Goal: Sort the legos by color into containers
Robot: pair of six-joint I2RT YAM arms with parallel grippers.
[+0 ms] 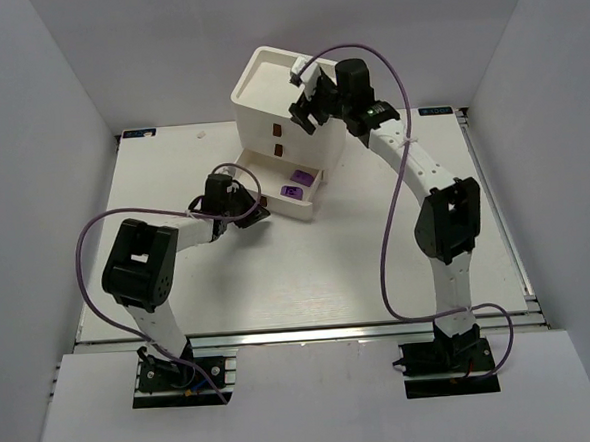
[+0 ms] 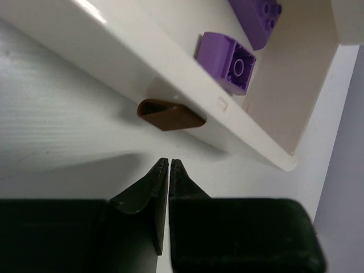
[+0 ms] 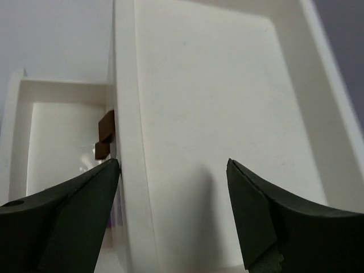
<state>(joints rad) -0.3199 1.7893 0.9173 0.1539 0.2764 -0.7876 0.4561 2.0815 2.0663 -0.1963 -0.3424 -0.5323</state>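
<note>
Chest: at the tabletop's far edge, middle, bottom drawer pulled out.
Legos: two purple, inside that drawer.
Left tool: closed on nothing, just short of the brown pull.
Right tool: wide open over the chest's tray top.

White desk seen from above, its matte surface evenly lit and carrying only soft shadows. Plain pale grey walls enclosed it on three sides: a back wall, a left wall and a right wall. A metal rail ran along the desk's near edge and a side rail along its right edge. A white board lay just in front of the near rail.
</note>
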